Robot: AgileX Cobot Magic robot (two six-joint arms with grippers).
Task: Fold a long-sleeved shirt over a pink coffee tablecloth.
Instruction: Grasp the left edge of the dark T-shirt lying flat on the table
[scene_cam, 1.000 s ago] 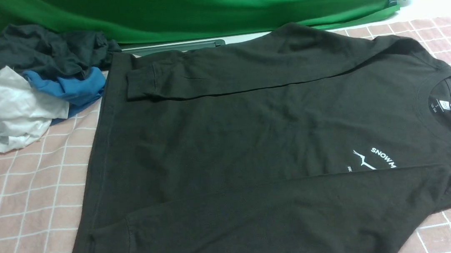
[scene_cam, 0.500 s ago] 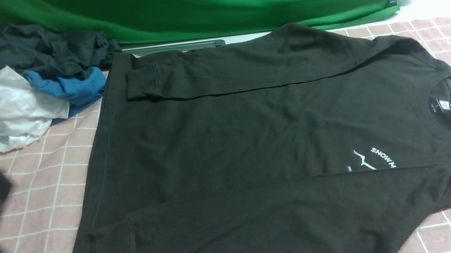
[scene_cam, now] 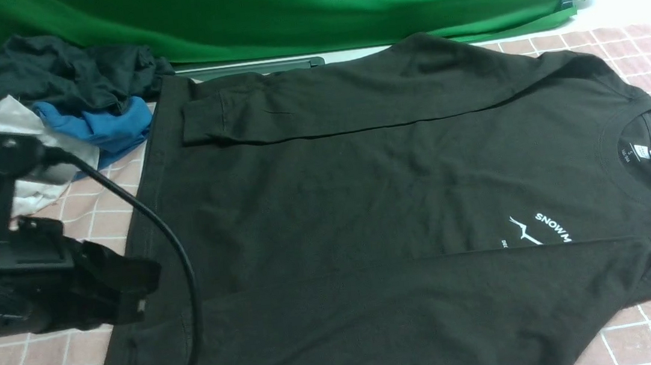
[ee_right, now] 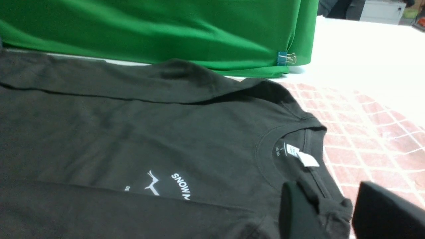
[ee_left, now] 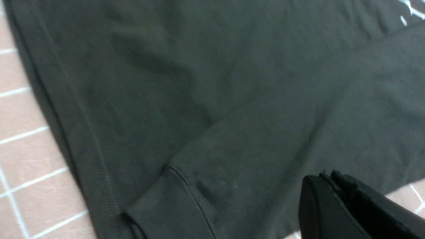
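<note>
The shirt [scene_cam: 364, 202] lies flat on the pink tablecloth [scene_cam: 28, 286], both sleeves laid in across the body. The left hand [scene_cam: 140, 289] sits pinched shut and empty over the hem by the nearer cuff. The right hand [ee_right: 332, 215] hovers part open and empty beside the collar. If only the right grips and lifts, I'd expect the shirt to slew and the sleeves to slip out. The left's cable [scene_cam: 180, 270] drapes over the hem and could drag it.
</note>
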